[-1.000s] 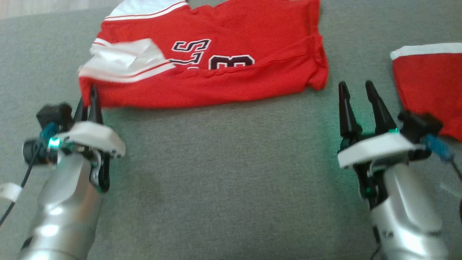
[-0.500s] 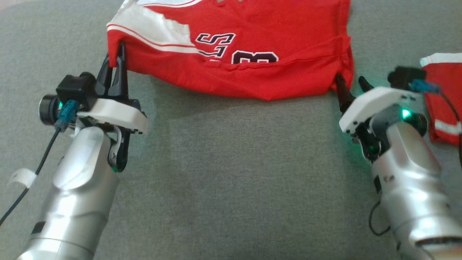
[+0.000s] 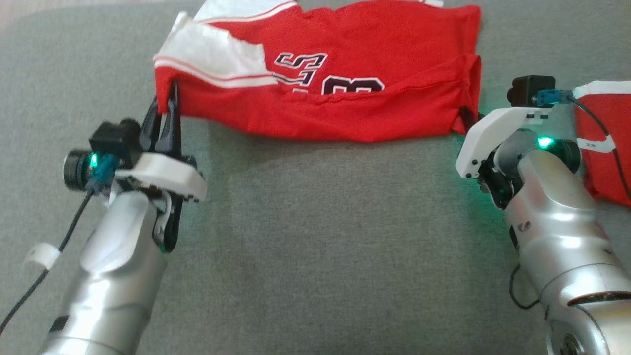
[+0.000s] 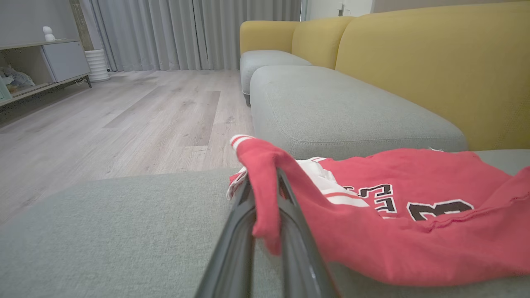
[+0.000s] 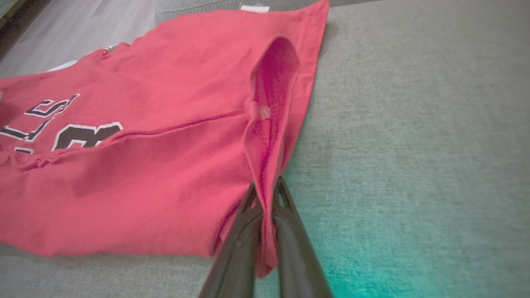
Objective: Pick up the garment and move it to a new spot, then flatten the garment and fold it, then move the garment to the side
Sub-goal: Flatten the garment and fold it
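The garment (image 3: 345, 74) is a red jersey with white sleeve bands and black-and-white lettering, spread across the far part of a grey sofa cushion (image 3: 315, 236). My left gripper (image 3: 167, 101) is shut on its near-left corner, the red cloth (image 4: 265, 207) pinched between the fingers. At the near-right corner my right gripper (image 3: 466, 116) is shut on the hem, a fold of cloth (image 5: 265, 198) caught between its dark fingers (image 5: 242, 244). The near edge sags between the two grips.
A second red and white garment (image 3: 604, 148) lies at the right edge of the cushion, behind my right wrist. Yellow sofa backs (image 4: 414, 62) and another grey seat (image 4: 339, 107) stand beyond. Wooden floor (image 4: 124, 116) lies past the cushion's left edge.
My right gripper reached forward to the jersey's near-right corner and shut on the hem. The left gripper kept its hold on the left corner; the head camera shifted.
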Robot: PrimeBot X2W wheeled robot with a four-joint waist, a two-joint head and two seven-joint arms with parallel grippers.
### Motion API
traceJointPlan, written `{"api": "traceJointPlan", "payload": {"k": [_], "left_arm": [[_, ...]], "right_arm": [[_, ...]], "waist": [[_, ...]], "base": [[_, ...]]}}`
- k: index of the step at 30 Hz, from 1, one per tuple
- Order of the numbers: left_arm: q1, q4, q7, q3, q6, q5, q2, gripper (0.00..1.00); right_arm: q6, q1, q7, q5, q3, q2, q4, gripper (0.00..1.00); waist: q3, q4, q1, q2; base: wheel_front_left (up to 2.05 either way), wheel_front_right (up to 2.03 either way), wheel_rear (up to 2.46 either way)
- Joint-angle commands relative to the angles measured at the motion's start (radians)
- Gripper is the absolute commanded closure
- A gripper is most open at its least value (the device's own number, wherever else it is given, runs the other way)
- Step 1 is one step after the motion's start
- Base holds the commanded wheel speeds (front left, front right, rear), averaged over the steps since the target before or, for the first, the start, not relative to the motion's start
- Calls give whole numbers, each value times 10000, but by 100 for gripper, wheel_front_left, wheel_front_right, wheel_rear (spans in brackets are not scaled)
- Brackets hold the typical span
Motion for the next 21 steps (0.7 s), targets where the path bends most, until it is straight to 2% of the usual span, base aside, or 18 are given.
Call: {"api": "traceJointPlan", "payload": {"k": [1, 11, 21], "left_arm": [[-92, -143, -40, 338, 51, -47, 419, 100], [877, 295, 332, 284, 73, -298, 632, 100], [2545, -12, 1494, -153, -130, -553, 760, 100]], "right_arm": [[-7, -229, -178, -84, 243, 151, -242, 100], [-7, 415, 420, 732, 713, -155, -1064, 100], [-7, 2902, 2089, 2342, 1814, -898, -3355, 100]], "waist": [[-207, -132, 0, 0], [-1298, -540, 0, 0], [-2637, -624, 0, 0]], "base": [[0, 0, 0], [0, 0, 0], [0, 0, 0]]}}
